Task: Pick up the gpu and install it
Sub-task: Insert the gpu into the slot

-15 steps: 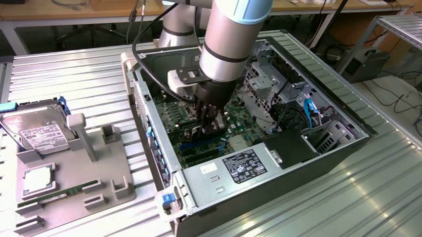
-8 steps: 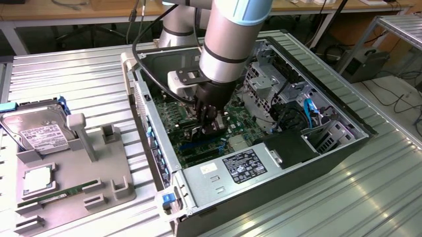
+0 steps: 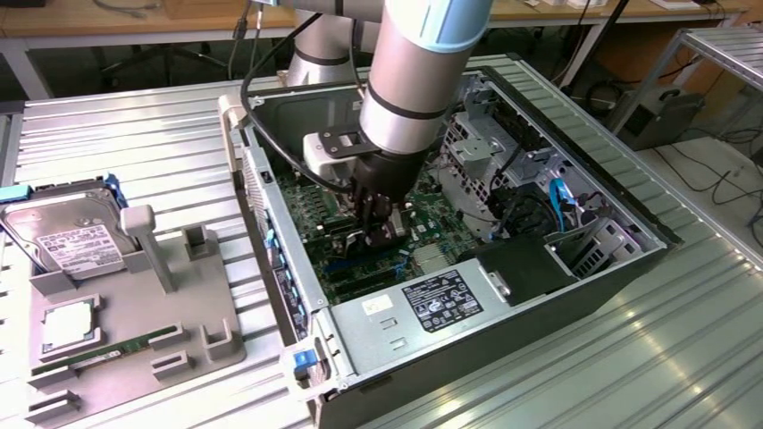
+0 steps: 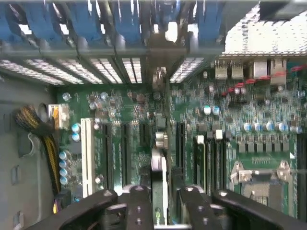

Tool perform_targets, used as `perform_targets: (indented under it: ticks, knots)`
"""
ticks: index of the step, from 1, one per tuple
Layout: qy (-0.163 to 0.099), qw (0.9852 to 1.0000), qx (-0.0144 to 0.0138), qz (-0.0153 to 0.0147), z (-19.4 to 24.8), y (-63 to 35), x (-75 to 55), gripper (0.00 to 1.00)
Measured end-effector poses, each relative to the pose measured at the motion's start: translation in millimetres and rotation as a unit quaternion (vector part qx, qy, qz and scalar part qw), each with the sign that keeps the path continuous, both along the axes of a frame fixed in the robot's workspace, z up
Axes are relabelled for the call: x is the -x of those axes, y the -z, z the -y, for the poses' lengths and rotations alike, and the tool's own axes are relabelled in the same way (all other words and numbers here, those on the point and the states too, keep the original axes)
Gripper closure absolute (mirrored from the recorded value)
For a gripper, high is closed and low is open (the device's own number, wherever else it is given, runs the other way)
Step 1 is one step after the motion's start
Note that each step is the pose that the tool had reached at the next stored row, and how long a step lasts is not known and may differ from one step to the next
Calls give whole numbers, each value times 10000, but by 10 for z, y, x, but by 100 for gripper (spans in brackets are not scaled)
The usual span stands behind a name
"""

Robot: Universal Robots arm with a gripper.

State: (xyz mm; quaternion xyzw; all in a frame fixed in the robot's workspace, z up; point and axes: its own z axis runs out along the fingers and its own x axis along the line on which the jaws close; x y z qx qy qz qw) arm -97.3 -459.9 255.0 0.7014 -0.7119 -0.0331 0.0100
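One gpu (image 4: 160,167) is standing edge-on in a slot on the green motherboard (image 4: 240,120), inside the open PC case (image 3: 620,214). Black fingers (image 4: 139,206) are sitting spread either side of its top edge, w/ gaps showing. Case is lying on the ribbed metal tabletop (image 3: 120,134), hard drive (image 3: 71,241) off to the exterior view's left
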Motion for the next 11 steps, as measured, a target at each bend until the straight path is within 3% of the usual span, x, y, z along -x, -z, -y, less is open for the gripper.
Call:
perform_targets:
  ticks: [1,2,11]
  knots:
    - [0,10000,3,-2,0,-3,0,67]
    - [0,10000,4,-2,1,-6,1,60]
    - [-1,10000,3,-2,0,-244,0,60]
